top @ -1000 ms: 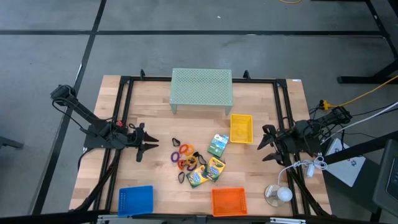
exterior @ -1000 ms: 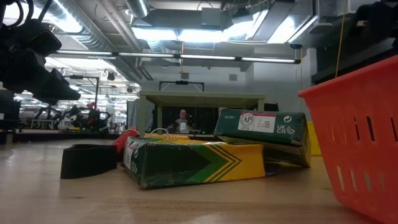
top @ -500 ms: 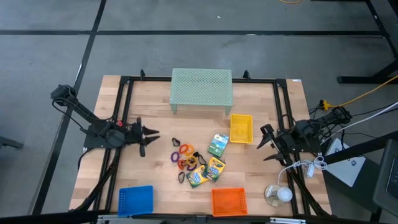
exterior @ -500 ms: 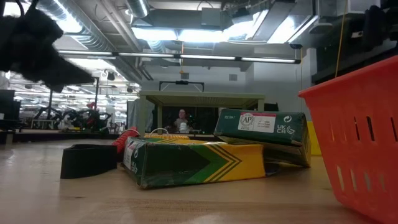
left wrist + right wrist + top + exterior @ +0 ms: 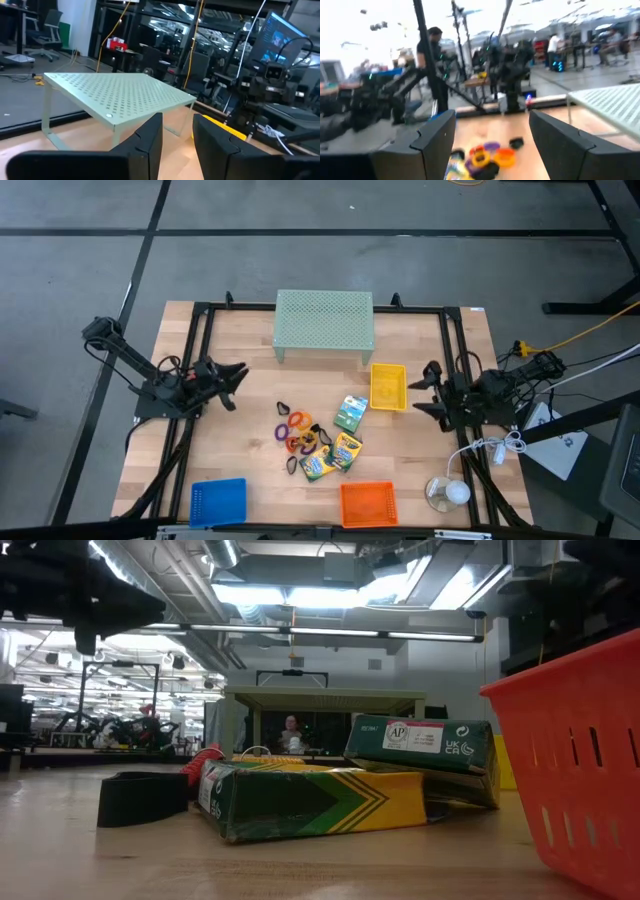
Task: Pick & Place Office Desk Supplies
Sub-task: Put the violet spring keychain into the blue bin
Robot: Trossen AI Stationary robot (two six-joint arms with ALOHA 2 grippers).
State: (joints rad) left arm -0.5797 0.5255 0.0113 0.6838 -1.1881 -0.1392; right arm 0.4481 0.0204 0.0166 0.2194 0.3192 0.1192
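The office desk supplies lie mid-table. They are purple, orange and yellow rings (image 5: pixel 295 430) (image 5: pixel 487 154), small black clips (image 5: pixel 283 409) (image 5: pixel 140 797) and green-and-yellow crayon boxes (image 5: pixel 346 450) (image 5: pixel 310 800), one of them (image 5: pixel 350 413) nearer the yellow basket. My left gripper (image 5: pixel 237 370) (image 5: pixel 177 142) hangs above the table left of them. It points level toward the mesh riser and is open by a narrow gap, with nothing in it. My right gripper (image 5: pixel 424 388) (image 5: pixel 492 145) hangs to their right, wide open and empty, facing the rings.
A pale green mesh riser (image 5: pixel 324 323) (image 5: pixel 120 92) stands at the far middle. A yellow basket (image 5: pixel 388 387) sits right of centre. Blue (image 5: pixel 218 500) and orange (image 5: pixel 367 503) (image 5: pixel 575 760) baskets stand at the near edge. A white round object (image 5: pixel 447 492) lies near right.
My left gripper has risen and swung toward the far edge, tipping up until it points level at the riser. My right gripper has rolled about its own axis and shifted a little toward the far edge. The supplies have not moved.
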